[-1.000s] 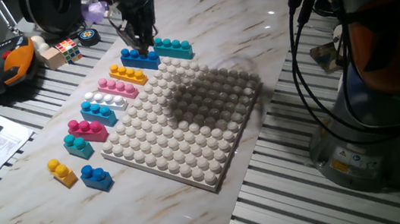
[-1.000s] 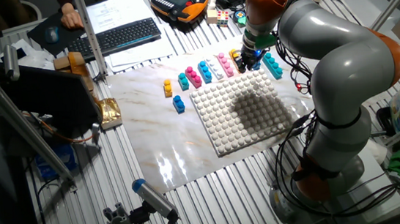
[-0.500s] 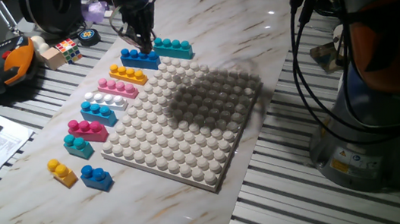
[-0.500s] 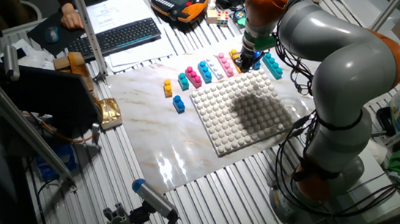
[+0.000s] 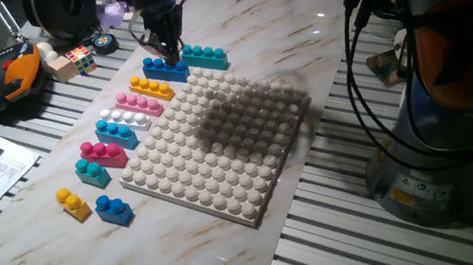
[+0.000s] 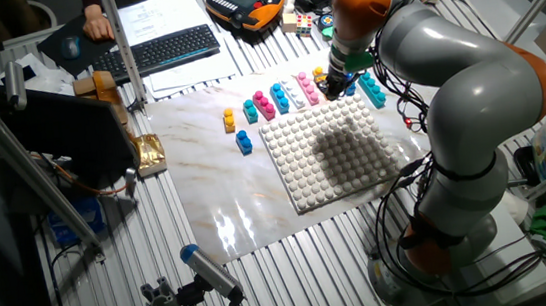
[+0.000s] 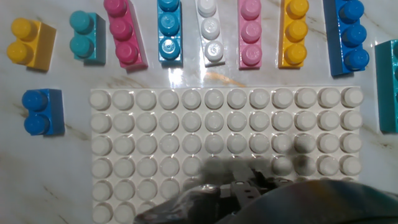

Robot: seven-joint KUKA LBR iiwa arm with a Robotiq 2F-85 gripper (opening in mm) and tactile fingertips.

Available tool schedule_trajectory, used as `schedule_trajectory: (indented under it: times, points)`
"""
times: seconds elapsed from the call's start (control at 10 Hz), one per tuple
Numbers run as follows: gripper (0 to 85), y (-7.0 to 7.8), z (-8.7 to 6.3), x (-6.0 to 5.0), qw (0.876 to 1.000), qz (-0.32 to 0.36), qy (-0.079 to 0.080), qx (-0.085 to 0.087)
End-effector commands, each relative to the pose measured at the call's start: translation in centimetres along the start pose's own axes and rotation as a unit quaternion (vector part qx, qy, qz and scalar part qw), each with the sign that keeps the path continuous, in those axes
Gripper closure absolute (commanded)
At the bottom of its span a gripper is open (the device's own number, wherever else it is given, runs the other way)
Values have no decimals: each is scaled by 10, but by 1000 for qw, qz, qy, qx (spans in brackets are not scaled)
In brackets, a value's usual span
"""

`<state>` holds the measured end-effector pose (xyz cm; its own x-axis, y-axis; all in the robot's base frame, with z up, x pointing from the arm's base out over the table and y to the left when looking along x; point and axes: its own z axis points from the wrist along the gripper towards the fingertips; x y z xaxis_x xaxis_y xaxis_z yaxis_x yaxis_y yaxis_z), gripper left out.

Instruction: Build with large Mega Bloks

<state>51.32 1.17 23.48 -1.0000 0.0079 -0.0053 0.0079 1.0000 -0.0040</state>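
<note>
Gripper [image 5: 165, 52] sits high over the baseplate, likely to lift a brick for it; whether its jaws grip cannot be told

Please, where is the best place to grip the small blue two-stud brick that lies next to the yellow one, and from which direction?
Probably from above, pinching the two long flat sides of the blue two-stud brick. It sits upright, studs up, apart from the yellow brick and the baseplate, so both sides look free.
</note>
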Motion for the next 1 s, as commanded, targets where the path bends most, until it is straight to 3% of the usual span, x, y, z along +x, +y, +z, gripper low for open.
schedule_trajectory:
  times: [0.0,0.4,0.9]
  points:
    - [843,1,1,-1,1000,1,1,-2]
    - [843,0,3,-5,1000,-3,-5,7]
    - [843,2,0,-5,1000,-3,-3,2]
